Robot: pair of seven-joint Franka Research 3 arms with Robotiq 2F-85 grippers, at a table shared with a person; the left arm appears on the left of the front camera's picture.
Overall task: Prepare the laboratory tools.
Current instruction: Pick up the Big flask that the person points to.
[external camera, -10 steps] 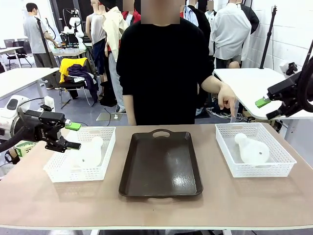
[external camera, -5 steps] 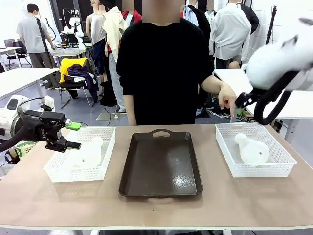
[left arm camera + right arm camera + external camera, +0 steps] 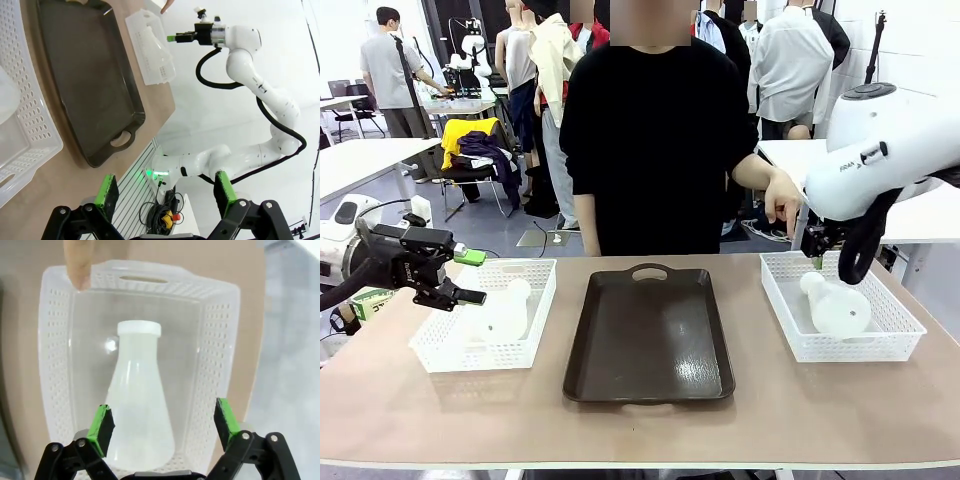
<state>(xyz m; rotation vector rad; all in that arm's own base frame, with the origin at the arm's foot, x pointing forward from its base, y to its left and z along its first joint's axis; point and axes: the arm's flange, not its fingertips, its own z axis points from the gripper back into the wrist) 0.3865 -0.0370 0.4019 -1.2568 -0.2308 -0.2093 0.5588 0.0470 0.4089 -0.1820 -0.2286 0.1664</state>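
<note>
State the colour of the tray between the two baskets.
Dark brown, glossy tray; clearest in the front view.

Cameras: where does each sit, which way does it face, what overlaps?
Front view: fixed on the robot's side, looking across the table at the person; shows the left gripper and right arm.
Left wrist view: on the left wrist, looking over the tray toward the right basket; own open fingers at the bottom.
Right wrist view: looking down into the right basket at the flask; right gripper open.
Shared: all three show the right basket and flask.
</note>
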